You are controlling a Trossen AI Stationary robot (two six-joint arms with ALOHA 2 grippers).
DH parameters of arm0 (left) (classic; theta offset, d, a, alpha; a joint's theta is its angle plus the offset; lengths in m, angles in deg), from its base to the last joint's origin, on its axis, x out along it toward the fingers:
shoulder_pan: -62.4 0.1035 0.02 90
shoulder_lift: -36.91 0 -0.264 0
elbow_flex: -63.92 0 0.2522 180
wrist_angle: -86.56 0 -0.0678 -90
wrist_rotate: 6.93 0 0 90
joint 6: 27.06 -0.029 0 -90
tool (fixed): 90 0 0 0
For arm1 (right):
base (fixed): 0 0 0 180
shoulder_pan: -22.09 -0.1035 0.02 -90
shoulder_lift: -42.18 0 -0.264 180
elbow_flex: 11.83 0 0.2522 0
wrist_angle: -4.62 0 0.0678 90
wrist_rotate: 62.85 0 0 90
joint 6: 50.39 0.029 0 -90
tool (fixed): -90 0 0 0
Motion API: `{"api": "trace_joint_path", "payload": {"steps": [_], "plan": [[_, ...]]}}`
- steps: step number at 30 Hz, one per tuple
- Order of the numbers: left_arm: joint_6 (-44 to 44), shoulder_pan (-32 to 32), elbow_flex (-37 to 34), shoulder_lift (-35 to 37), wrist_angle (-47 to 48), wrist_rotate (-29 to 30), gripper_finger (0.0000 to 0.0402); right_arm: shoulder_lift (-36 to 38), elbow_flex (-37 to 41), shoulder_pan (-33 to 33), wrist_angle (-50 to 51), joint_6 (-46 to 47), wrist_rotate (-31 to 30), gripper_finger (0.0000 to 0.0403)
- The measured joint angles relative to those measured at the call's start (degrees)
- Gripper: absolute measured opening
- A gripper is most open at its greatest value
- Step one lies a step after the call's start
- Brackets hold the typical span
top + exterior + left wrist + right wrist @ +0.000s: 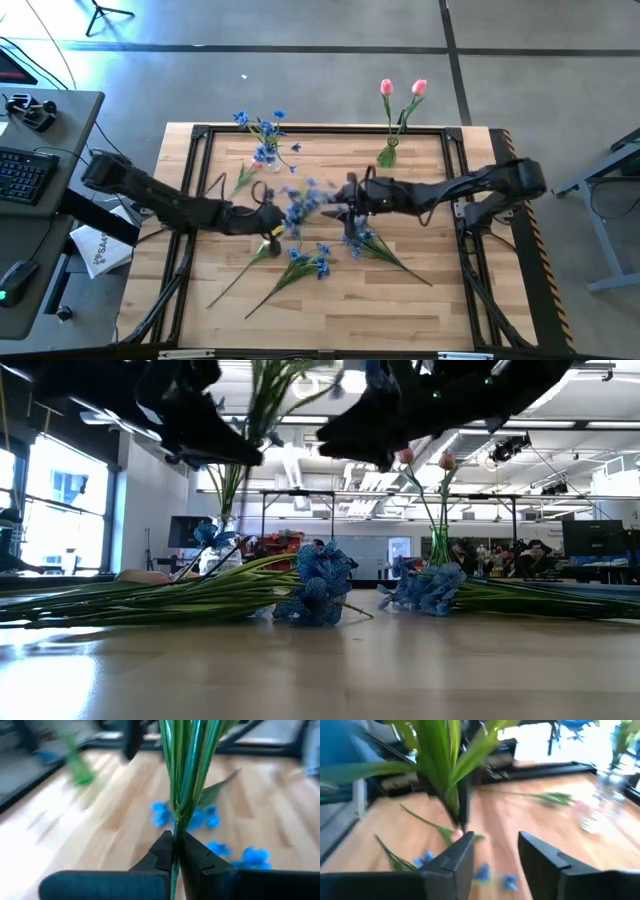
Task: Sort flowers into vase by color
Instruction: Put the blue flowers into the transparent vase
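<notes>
The blue flower is held above the middle of the desk, its stem pinched in the closed left tool. The right tool is parted just beside it, holding nothing. A slip is judged possible, since the stem is thin and gripped low. Loose blue flowers lie beneath. The blue-flower vase and pink-tulip vase stand at the far edge, so the tulips could be brushed.

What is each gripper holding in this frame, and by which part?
The left gripper is shut on a blue flower, pinching its green stem below the leaves. The right gripper stands open beside that stem and holds nothing.
</notes>
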Motion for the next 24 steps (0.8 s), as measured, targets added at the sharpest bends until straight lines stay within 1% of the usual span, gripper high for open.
{"api": "trace_joint_path", "payload": {"steps": [3,5,8,11,12,15,18,20,24], "plan": [[3.41,-1.51,0.00,7.24,10.96,9.82,0.0002,3.48,0.00,0.58,6.28,-0.81,-1.53,0.0181],[5.35,-2.38,-0.02,11.96,17.38,17.38,0.0002,3.77,0.00,0.34,7.98,-1.50,-3.69,0.0189],[7.21,-2.84,0.00,17.70,23.43,27.79,0.0001,1.74,0.00,-0.83,8.76,-1.94,-6.43,0.0192],[8.40,-1.39,0.00,21.68,27.84,35.24,0.0001,-1.86,0.00,-2.20,8.37,-1.97,-8.77,0.0192],[8.50,-0.26,-0.01,22.78,29.05,36.71,0.0001,-3.12,0.00,-2.54,7.93,-1.86,-9.31,0.0192],[6.68,4.68,-0.02,24.98,28.80,37.40,0.0001,-6.16,0.02,-3.33,6.62,-1.10,-10.87,0.0192],[1.70,10.53,-0.02,25.63,25.31,34.55,0.0000,-7.07,0.02,-3.82,6.30,-0.62,-10.99,0.0192],[-2.66,14.35,-0.02,25.65,21.17,30.90,0.0000,-6.79,0.02,-4.06,6.39,-0.62,-10.97,0.0192],[-9.81,21.20,-0.02,24.80,11.26,20.41,0.0000,-3.85,0.02,-5.06,9.40,-1.69,-11.39,0.0192]]}}
